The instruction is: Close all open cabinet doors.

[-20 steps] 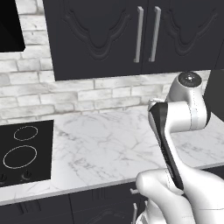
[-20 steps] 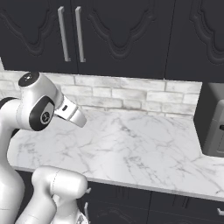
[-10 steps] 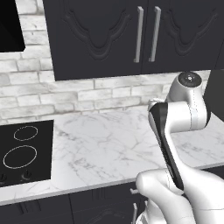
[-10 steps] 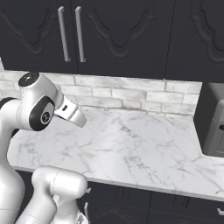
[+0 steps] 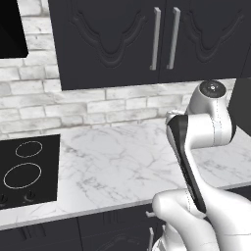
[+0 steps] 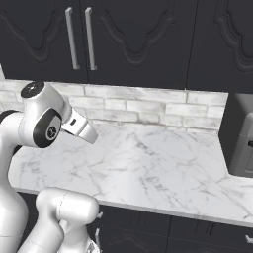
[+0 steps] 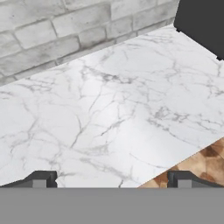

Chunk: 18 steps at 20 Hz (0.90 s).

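The cabinet doors [image 5: 110, 41] are seen hung high on the wall above the tabletop [image 5: 122, 164], matte black with curvy raised-panel relief. In the left base view, 2 long vertical silver bar handles [image 5: 155, 38] are set side by side where 2 doors meet, and both of these doors are seen lying flush with the cabinet front. The same pair of handles [image 6: 72, 44] is seen at the upper left of the right base view, with further black doors [image 6: 217, 42] running on to the right; whether every one of those is fully shut cannot be judged with certainty from this angle.

Below the doors, a band of pale grey brick backsplash [image 6: 143, 106] is seen, and beneath it the white marble tabletop. A black cooktop [image 5: 27, 171] with ring markings is let into the tabletop at the left. A dark appliance [image 6: 239, 141] is seen standing at the right end.

The pincer [image 7: 109, 180] is held spread wide over the marble near its front edge, with nothing between its 2 dark fingertips [image 7: 41, 179]. A patch of brown floor [image 7: 199, 164] is seen past the edge.
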Available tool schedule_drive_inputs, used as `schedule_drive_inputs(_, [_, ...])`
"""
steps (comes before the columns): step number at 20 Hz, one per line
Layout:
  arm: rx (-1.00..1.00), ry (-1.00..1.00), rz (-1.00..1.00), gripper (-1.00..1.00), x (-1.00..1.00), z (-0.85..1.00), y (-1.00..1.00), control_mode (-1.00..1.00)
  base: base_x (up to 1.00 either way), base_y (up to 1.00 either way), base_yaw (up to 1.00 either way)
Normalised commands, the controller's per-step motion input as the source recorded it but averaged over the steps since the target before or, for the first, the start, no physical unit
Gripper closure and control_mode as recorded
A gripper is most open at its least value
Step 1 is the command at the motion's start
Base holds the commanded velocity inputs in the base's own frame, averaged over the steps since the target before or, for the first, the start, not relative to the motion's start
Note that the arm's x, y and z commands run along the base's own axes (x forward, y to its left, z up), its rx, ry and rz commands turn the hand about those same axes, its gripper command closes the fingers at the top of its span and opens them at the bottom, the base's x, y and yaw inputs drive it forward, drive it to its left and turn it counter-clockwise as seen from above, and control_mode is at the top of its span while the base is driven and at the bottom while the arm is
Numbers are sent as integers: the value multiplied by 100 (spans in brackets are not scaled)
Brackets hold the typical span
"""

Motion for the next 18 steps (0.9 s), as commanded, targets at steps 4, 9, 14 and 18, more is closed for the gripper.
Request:
schedule_drive_inputs(4, [0,0,0,-100,0,0,0,100,0,0,0])
schedule_drive_inputs(9, [0,0,0,-100,0,0,0,100,0,0,0])
schedule_drive_inputs(14, [0,0,0,-100,0,0,0,100,-1,0,0])
schedule_drive_inputs(18, [0,0,0,-100,0,0,0,100,-17,-1,0])
